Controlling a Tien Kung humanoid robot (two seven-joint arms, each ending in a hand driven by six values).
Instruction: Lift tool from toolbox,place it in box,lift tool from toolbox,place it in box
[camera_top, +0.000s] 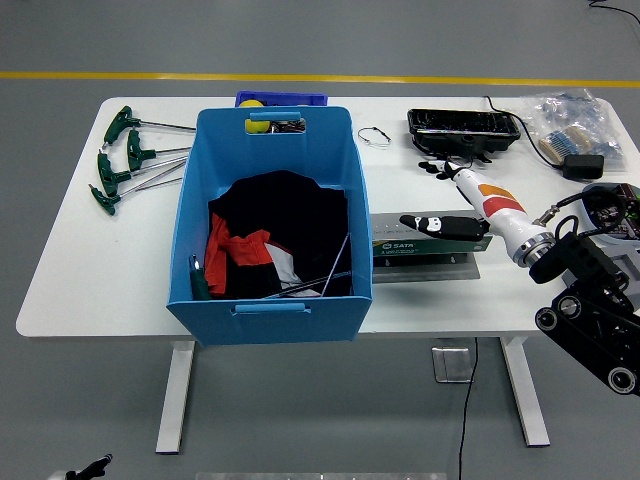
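The blue box stands mid-table, holding black and red cloth, thin metal rods and a green-handled tool. To its right a flat green tool case lies on a grey plate. My right hand, white forearm and black fingers, hovers just above the case's right half. Its fingers are spread with nothing in them, the thumb over the case lid. Several green T-handle wrenches lie left of the box. A tip of my left hand shows at the bottom left edge, below the table.
A black tray with cables sits behind the hand. A wire ring lies near it. Plastic bags, a black adapter and a round dish crowd the right end. A small blue bin sits behind the box.
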